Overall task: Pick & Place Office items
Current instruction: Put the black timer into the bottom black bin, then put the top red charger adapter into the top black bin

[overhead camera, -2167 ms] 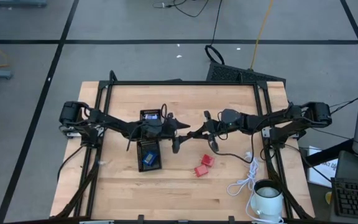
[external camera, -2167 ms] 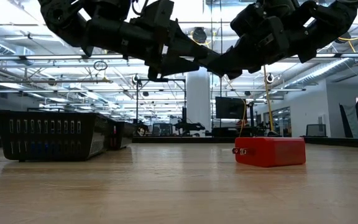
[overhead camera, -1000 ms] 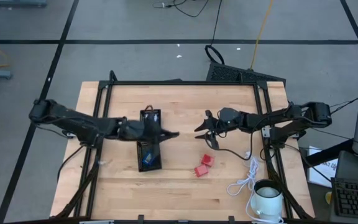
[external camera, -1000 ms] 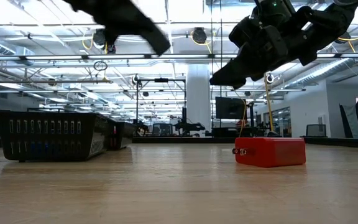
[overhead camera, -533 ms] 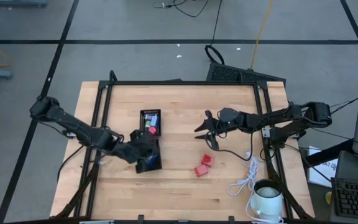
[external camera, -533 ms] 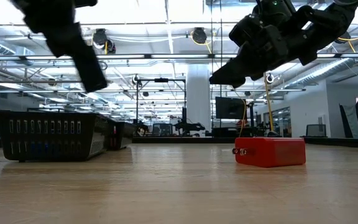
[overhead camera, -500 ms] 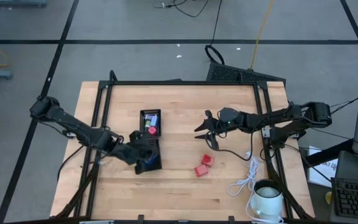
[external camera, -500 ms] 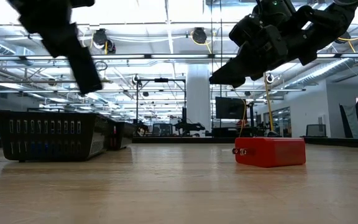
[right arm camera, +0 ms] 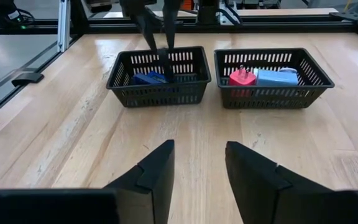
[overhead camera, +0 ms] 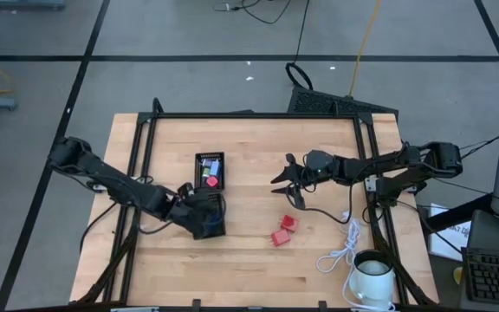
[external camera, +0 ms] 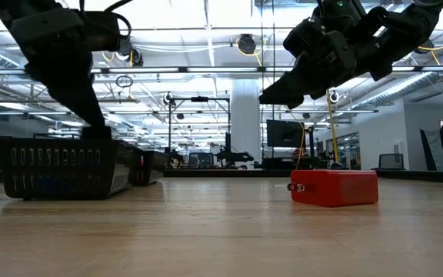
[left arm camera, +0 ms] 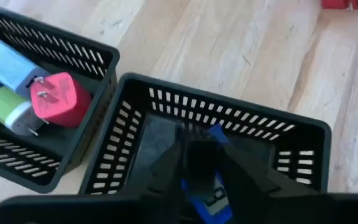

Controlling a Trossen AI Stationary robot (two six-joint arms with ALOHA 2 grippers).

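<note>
While the wooden desk (overhead camera: 249,251) carries everything, the left arm reaches from 9 o'clock in the high view and its left claw (overhead camera: 204,218) dips into the nearer black basket (right arm camera: 158,77), the one toward 6 o'clock of the pair. In the left wrist view the claw's fingers (left arm camera: 169,169) sit close together around a black piece above a blue block (left arm camera: 211,195) on that basket's floor; cannot tell if they actually grip it. Right arm comes in from 3 o'clock; right claw (overhead camera: 286,180) hangs over desk centre, well clear of the baskets, jaws partly open and nothing between them, per the right wrist view. The other black basket (overhead camera: 210,170), just toward 12 o'clock of the first and touching it, holds a red plug block (left arm camera: 59,98), a light-blue block (left arm camera: 6,61) and a green one (left arm camera: 8,109). Two red blocks (overhead camera: 282,230) lie on bare desk at about 5 o'clock from centre, near each other. White coiled cable (overhead camera: 343,245) and white mug (overhead camera: 373,275) sit toward the 4 o'clock corner.
</note>
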